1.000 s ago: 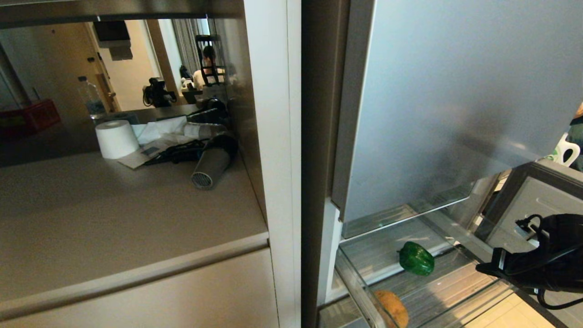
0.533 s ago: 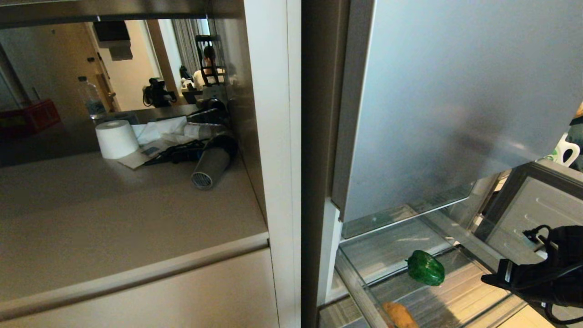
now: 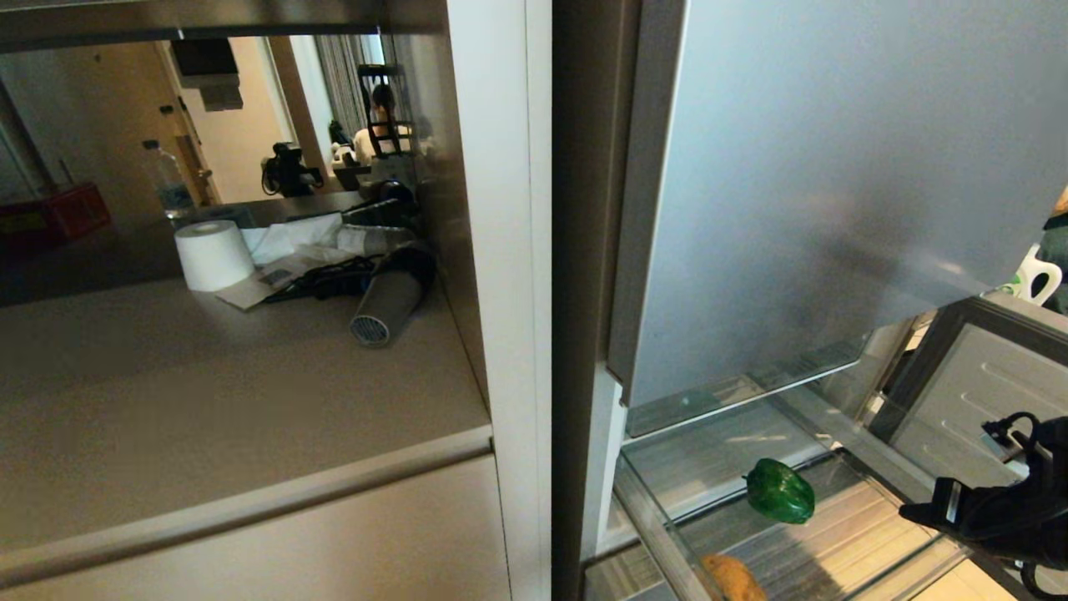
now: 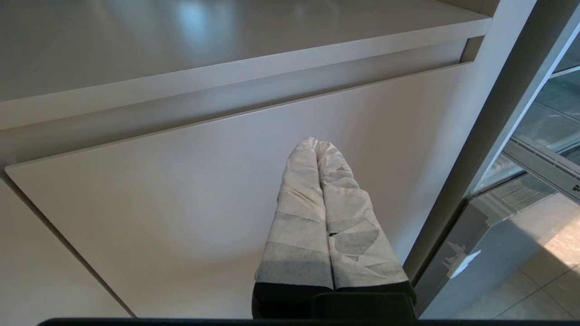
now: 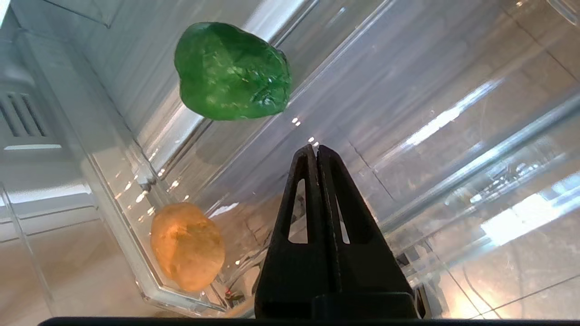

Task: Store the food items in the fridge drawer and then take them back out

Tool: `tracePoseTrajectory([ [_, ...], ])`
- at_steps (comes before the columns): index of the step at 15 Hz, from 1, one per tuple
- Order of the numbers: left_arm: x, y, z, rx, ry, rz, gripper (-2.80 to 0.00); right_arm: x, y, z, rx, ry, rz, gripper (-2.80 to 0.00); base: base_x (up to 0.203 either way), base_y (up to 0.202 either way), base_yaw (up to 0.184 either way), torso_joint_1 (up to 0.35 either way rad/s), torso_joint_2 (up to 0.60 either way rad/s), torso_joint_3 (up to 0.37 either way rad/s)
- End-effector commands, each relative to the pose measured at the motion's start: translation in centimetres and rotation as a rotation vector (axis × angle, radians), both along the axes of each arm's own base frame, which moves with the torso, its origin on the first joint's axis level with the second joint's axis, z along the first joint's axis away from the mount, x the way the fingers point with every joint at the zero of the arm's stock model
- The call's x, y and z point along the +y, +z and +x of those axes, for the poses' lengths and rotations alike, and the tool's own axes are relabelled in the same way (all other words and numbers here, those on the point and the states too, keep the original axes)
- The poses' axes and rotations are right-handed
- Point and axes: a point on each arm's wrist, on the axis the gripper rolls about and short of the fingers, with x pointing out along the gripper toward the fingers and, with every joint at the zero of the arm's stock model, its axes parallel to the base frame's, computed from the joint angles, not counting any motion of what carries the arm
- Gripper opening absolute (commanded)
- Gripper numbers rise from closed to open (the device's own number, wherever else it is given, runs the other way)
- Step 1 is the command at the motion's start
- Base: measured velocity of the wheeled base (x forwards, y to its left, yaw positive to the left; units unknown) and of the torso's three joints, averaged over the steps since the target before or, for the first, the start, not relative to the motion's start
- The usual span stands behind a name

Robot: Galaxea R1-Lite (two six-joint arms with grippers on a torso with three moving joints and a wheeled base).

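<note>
Right gripper [image 5: 316, 151]: black fingers pressed together, nothing between them. It hangs over the open fridge drawer [image 3: 659, 534], tips pointing down through the clear bin toward its floor. In the head view the right gripper [image 3: 914, 511] enters from the lower right edge, above the drawer's right side, apart from both food items.

Green bell pepper [image 5: 232, 72]: lies on the drawer's clear floor, beyond the fingertips, not touched. In the head view the pepper [image 3: 779, 492] sits toward the back of the bin, close under the tall upper door [image 3: 834, 184].

Potato [image 5: 187, 245]: tan-yellow lump in a corner of the bin, against the clear wall, well apart from the pepper. In the head view the potato [image 3: 734, 577] is at the front left of the drawer, partly cut off by the lower edge of the view.

Left gripper [image 4: 317, 145]: fingers wrapped in pale tape, pressed together, empty. It is parked in front of a plain beige cabinet panel [image 4: 181, 217], below the desk edge.

Desk [image 3: 209, 401] to the left of the fridge: white paper roll [image 3: 214, 254] at the back, grey-black hair dryer [image 3: 385, 304] lying beside it, nozzle toward the front.
</note>
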Motion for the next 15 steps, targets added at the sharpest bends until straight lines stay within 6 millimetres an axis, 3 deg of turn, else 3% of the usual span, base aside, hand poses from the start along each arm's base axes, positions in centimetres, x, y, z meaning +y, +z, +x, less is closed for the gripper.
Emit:
tracePoseTrajectory([
  [1, 0.0, 0.0, 0.0, 0.000, 0.000, 0.000, -2.80, -0.2, -0.4, 0.6, 0.004, 0.003, 0.007, -2.80, 0.000, 0.000, 0.000, 0.000, 0.00, 0.000],
  [5, 0.0, 0.0, 0.0, 0.000, 0.000, 0.000, -2.80, -0.5, -2.4, 1.3, 0.054, 0.013, 0.045, -2.80, 0.000, 0.000, 0.000, 0.000, 0.00, 0.000],
  [11, 0.0, 0.0, 0.0, 0.000, 0.000, 0.000, -2.80, -1.5, -1.8, -0.6, 0.034, -0.008, -0.008, -2.80, 0.000, 0.000, 0.000, 0.000, 0.00, 0.000],
  [15, 0.0, 0.0, 0.0, 0.000, 0.000, 0.000, -2.80, -1.7, -1.5, 0.9, -0.001, 0.025, -0.023, -2.80, 0.000, 0.000, 0.000, 0.000, 0.00, 0.000],
])
